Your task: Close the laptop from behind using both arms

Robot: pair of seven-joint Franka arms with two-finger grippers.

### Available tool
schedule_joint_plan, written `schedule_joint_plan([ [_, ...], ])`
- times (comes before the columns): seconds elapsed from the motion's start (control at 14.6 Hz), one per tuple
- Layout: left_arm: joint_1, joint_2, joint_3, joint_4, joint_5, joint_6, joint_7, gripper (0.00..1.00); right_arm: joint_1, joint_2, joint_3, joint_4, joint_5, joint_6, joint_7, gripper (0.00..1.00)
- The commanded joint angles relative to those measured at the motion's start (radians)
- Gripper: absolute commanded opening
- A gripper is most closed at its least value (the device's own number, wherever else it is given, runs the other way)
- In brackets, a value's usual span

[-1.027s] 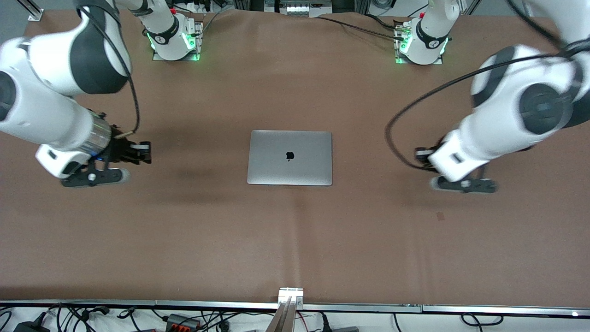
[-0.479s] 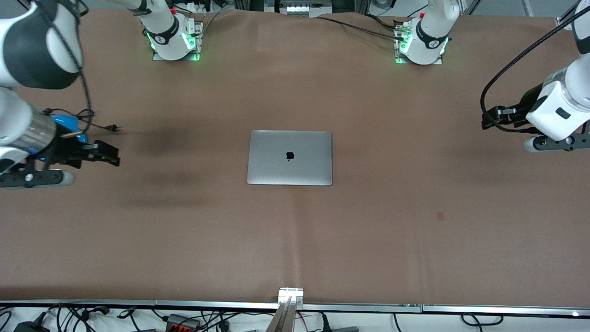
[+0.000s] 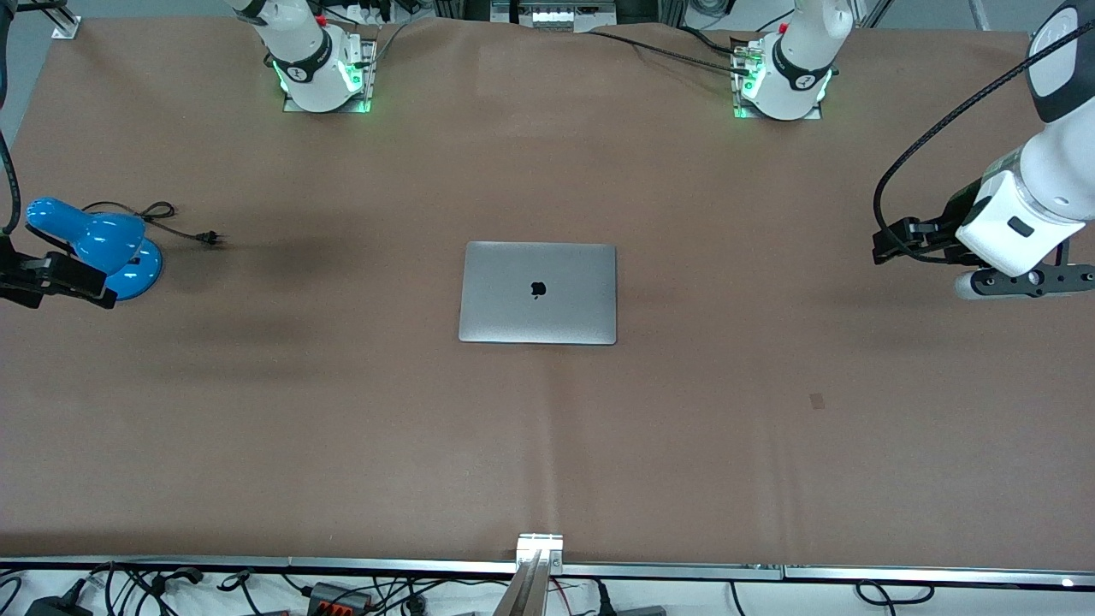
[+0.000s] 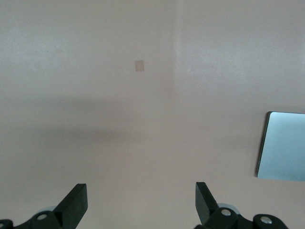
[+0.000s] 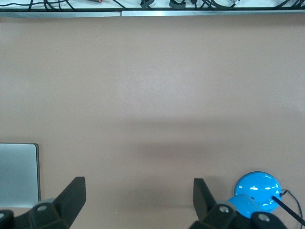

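Both hands hang spread wide, empty: left hand point(image 3: 890, 242) and right hand point(image 3: 77, 287) well apart from the laptop point(image 3: 538, 293).

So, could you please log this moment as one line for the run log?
slim silver-grey metal laptop: lid shut, flat, mid-table | left gripper: jaws open, over bare table | right gripper: jaws open, above blue desk lamp

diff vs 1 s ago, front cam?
Both arms drew outward from the laptop: the right gripper to the right arm's end of the table, uncovering a blue lamp there; the left gripper to the left arm's end. Both open, holding nothing. Laptop unmoved, lid shut.
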Motion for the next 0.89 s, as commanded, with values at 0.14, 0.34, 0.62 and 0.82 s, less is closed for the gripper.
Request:
schedule_joint_plan([
  [0.14, -0.004, -0.027, 0.025, -0.032, -0.015, 0.033, 0.088, 1.00, -0.028, -0.077, 0.039, -0.097, -0.033, -0.083, 0.089, 1.00],
  [0.34, -0.006, -0.028, 0.025, -0.023, -0.014, 0.024, 0.076, 1.00, -0.025, -0.225, 0.043, -0.286, -0.086, -0.065, 0.054, 1.00],
  [0.62, -0.003, -0.030, 0.023, -0.023, -0.014, 0.005, 0.058, 1.00, -0.026, -0.323, 0.040, -0.433, -0.080, 0.041, 0.023, 1.00],
  [0.82, -0.002, -0.030, 0.026, -0.023, -0.014, 0.001, 0.053, 1.00, -0.026, -0.357, 0.040, -0.469, -0.072, 0.047, 0.032, 1.00],
])
